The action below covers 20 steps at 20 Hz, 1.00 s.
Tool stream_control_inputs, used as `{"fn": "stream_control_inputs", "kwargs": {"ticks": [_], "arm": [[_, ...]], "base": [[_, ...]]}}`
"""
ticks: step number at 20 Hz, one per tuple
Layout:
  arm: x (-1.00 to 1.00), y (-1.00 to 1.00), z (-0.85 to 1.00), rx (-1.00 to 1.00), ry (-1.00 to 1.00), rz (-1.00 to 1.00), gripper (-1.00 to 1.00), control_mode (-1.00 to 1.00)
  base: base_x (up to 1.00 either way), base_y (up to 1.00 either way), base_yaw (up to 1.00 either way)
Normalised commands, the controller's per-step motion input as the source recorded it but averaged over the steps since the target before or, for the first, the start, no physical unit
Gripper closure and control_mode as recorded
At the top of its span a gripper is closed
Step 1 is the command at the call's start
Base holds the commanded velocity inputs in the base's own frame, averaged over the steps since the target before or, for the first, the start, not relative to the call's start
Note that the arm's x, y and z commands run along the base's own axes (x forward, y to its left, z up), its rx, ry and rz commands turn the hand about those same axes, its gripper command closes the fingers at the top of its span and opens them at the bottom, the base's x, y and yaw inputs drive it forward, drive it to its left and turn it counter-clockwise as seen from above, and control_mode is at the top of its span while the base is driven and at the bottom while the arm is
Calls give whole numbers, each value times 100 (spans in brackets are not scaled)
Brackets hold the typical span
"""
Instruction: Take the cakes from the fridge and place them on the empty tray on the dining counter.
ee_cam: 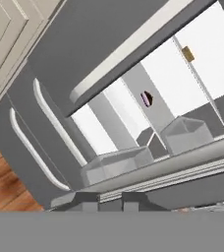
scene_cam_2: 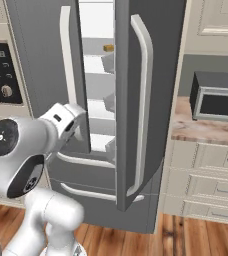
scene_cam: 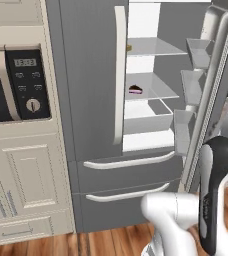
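The fridge has its right door swung open and its left door shut. On the middle glass shelf lies the dark chocolate wedge cake. On the shelf above sits the tan square cake. My gripper is low in front of the opening, just below the open door's edge and well short of both cakes. Its fingertips are partly open with nothing between them. The tray and the dining counter are out of view.
A cream cabinet with a black oven panel stands left of the fridge. To the right a stone-topped cabinet carries a dark appliance. Door bins line the open door. A clear drawer sits under the shelves, and two freezer drawers lie below.
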Motion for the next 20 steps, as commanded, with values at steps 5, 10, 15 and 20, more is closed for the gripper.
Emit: {"fn": "stream_control_inputs", "kwargs": {"ticks": [5,10,15,20], "arm": [[0,43,0,-46,0,-6,100,-100],[0,9,0,-41,0,-1,100,-100],[0,0,0,-26,0,0,100,-100],[9,0,0,-6,0,-2,100,-100]], "base": [[0,0,0],[0,0,0],[0,0,0],[0,0,0]]}}
